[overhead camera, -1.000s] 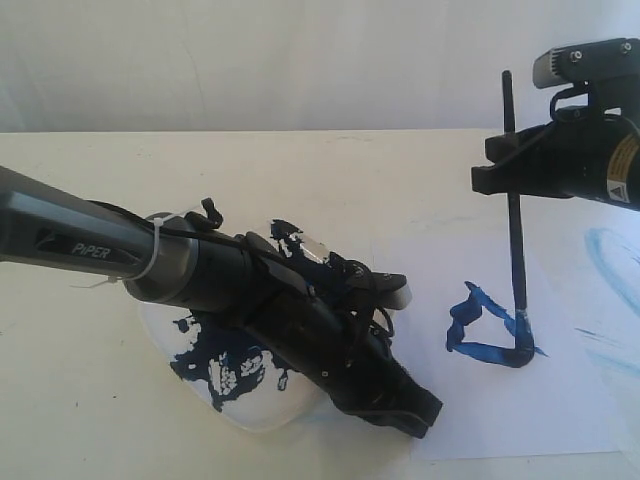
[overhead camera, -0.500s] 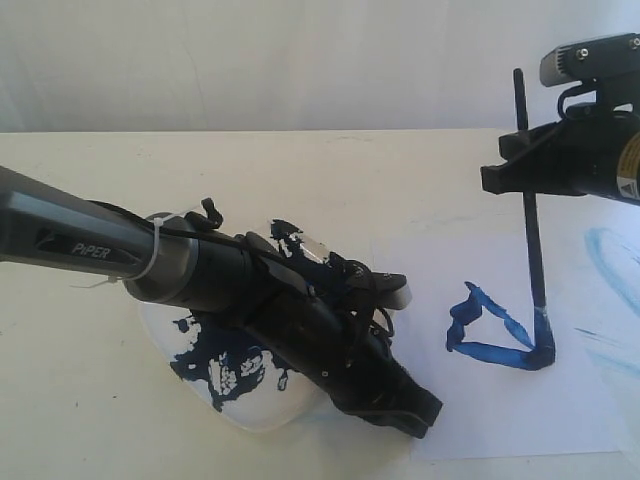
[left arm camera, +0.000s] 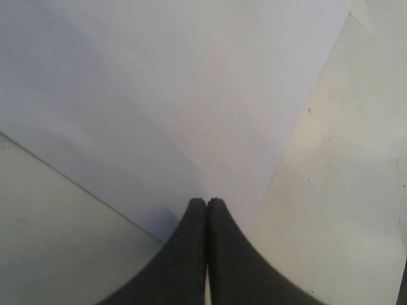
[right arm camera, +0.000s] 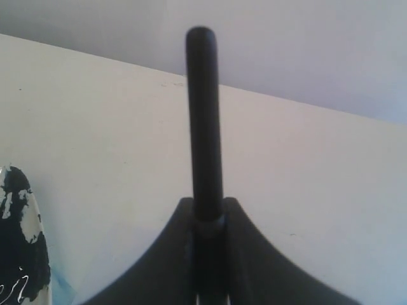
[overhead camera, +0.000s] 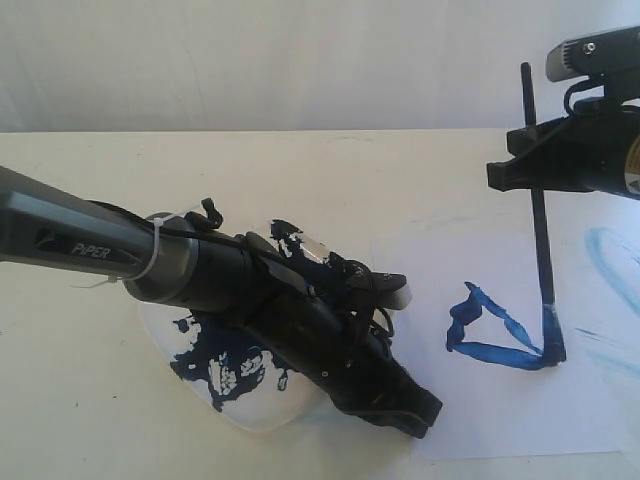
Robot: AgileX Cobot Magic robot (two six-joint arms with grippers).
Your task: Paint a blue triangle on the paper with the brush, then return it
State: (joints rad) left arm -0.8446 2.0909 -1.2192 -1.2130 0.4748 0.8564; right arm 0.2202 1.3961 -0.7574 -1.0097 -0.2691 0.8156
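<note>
Exterior view: right end effector [overhead camera: 520,165] was clamped on the brush [overhead camera: 541,250], handle near upright and leaning slightly. The blue tip sat down on the paper [overhead camera: 480,410] at the blue triangle [overhead camera: 497,353]'s right-hand corner, straight below the grip. Right wrist view confirmed the jaws closed around the handle [right arm camera: 203,114]. The outline looked about closed, so return is likely next. The plate [overhead camera: 255,418] lay beyond the triangle's opposite side, under the left arm. Left end effector [overhead camera: 422,412] was pinched together, empty, tip at the paper's near edge; the left arm was the nearer one.

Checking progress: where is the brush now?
Exterior view, right side: the right gripper holds the brush tip-down on the paper, touching the blue triangle.
</note>
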